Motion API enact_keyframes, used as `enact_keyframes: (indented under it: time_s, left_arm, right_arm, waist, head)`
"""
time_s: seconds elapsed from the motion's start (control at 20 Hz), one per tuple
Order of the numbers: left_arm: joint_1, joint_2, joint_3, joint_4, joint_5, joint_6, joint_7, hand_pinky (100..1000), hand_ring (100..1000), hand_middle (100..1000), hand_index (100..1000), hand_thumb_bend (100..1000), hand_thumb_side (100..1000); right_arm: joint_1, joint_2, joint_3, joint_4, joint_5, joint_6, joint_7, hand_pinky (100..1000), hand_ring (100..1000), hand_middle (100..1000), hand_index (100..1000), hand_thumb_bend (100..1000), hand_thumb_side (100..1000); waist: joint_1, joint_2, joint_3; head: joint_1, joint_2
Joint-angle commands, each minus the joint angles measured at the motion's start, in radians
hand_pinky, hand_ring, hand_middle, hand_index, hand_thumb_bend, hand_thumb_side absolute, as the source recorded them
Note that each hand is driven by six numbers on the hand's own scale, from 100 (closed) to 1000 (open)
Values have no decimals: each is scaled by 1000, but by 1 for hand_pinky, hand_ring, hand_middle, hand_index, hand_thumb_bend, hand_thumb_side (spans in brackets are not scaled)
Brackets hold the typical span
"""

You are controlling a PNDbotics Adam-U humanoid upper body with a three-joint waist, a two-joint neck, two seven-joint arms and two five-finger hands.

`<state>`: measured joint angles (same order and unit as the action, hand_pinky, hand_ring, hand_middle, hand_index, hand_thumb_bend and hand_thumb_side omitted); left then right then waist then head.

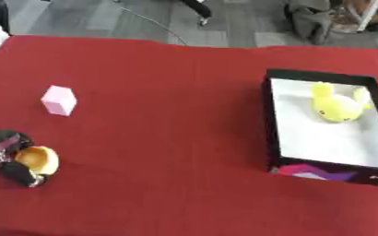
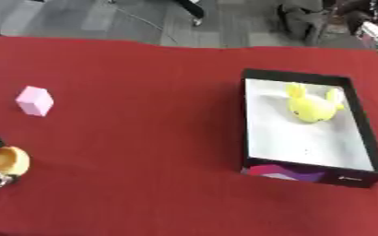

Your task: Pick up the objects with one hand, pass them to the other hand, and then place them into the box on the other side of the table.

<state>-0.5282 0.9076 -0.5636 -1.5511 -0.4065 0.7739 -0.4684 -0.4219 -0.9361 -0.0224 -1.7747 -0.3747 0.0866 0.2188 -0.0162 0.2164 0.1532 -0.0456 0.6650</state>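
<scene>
At the lower left of the frame, the left hand (image 1: 7,159) curls its fingers around a small orange rounded object (image 1: 37,159) on the red table (image 1: 168,138). It looks light and smooth, possibly slippery, best held across its widest part. The box (image 1: 269,120) sits right; the right hand is at the upper right edge.

It looks like an office or lab: a red cloth-covered table (image 1: 176,138) stands on grey carpet tiles (image 1: 103,18), a cable trailing.
</scene>
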Motion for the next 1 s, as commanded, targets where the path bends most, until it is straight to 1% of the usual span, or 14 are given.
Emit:
enact_keyframes:
  time_s: [0.05, 0.15, 0.25, 0.3, 0.35, 0.55, 0.75, 0.85, 1.0]
  left_arm:
    - [-6, 31, 20, -19, -2, 133, -158, 854, 819, 731, 730, 307, 198]
    - [-1, 40, 29, -41, -1, 133, -177, 854, 819, 732, 732, 215, 220]
    - [6, 56, 43, -72, -5, 133, -202, 852, 818, 732, 733, 167, 225]
    - [9, 65, 52, -88, -9, 133, -214, 850, 816, 732, 735, 121, 228]
    - [12, 74, 61, -105, -15, 133, -224, 848, 815, 732, 735, 107, 222]
    - [13, 104, 101, -169, -58, 133, -268, 832, 808, 728, 736, 100, 198]
    - [-4, 112, 137, -227, -115, 133, -301, 808, 786, 709, 727, 100, 192]
    - [-20, 104, 151, -261, -150, 133, -300, 778, 754, 682, 716, 100, 195]
    - [-59, 57, 169, -311, -192, 133, -267, 739, 708, 644, 708, 100, 207]
  right_arm:
    - [-10, -25, -7, -3, 4, -1, 1, 1000, 1000, 800, 1000, 100, 439]
    - [-10, -27, -8, -2, 3, -2, 0, 1000, 1000, 800, 1000, 100, 437]
    - [-9, -29, -8, -2, 3, -3, -1, 1000, 1000, 799, 1000, 100, 437]
    - [-9, -30, -7, -2, 2, -3, -1, 1000, 1000, 799, 1000, 100, 437]
    - [-9, -30, -7, -2, 2, -3, -1, 1000, 1000, 799, 1000, 100, 436]
    - [-11, -33, -7, -2, -1, -4, -2, 1000, 1000, 800, 1000, 100, 433]
    - [-12, -35, -8, -4, -6, -6, -3, 1000, 1000, 799, 1000, 100, 432]
    - [-13, -35, -6, -10, -9, -7, -2, 1000, 1000, 796, 1000, 100, 429]
    - [-21, -33, -1, -35, -4, -19, 4, 998, 1000, 784, 1000, 100, 409]
  waist:
    - [3, -18, -1]
    - [4, -19, -1]
    - [5, -20, -1]
    - [5, -21, 0]
    - [6, -22, 0]
    - [8, -25, 2]
    - [8, -27, 3]
    - [8, -28, 4]
    - [8, -30, 5]
  head:
    - [1, -7]
    - [-1, -6]
    - [-4, -5]
    - [-4, -5]
    - [-4, -5]
    - [-4, -6]
    - [-7, -9]
    - [-12, -11]
    - [-21, -10]
